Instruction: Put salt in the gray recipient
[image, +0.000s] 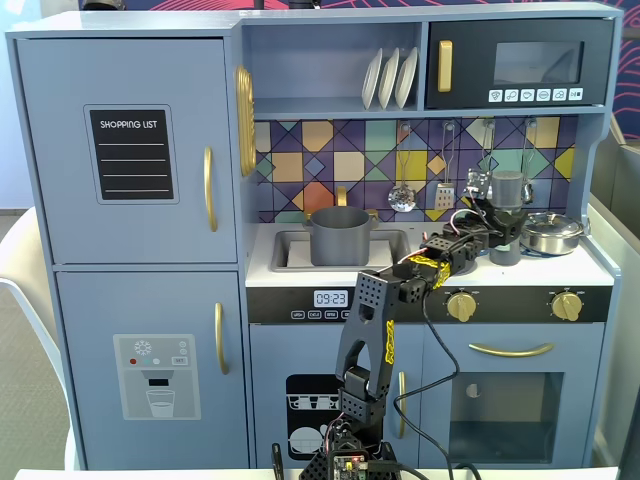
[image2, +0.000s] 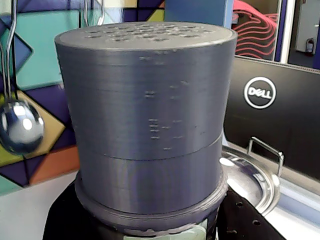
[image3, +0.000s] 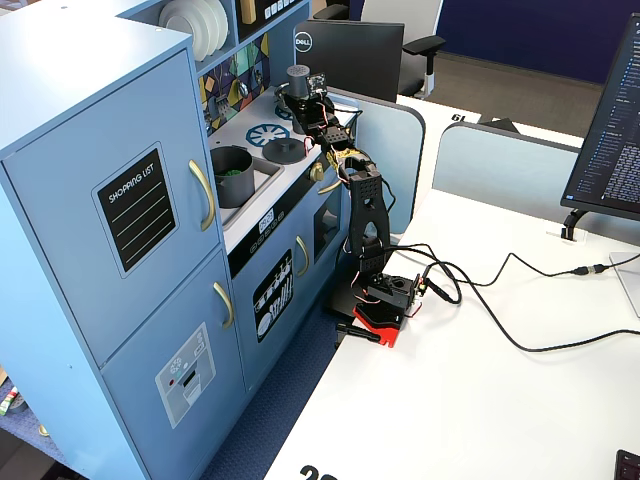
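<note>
The salt shaker (image: 507, 190) is a gray cylinder with a holed top, upright on the right part of the toy kitchen counter. It fills the wrist view (image2: 150, 100) and shows at the far end of the counter in a fixed view (image3: 298, 78). My gripper (image: 503, 232) is at its lower part, with a black jaw close against each side of the base (image2: 147, 222). The gray recipient is a pot (image: 340, 235) standing in the sink to the left in a fixed view, also seen from the side (image3: 232, 170).
A shiny steel pan (image: 552, 232) sits just right of the shaker (image2: 252, 177). A ladle (image: 400, 195) and a spatula (image: 444, 190) hang on the tiled back wall. A shelf with plates (image: 390, 78) is above the sink (image: 290, 250).
</note>
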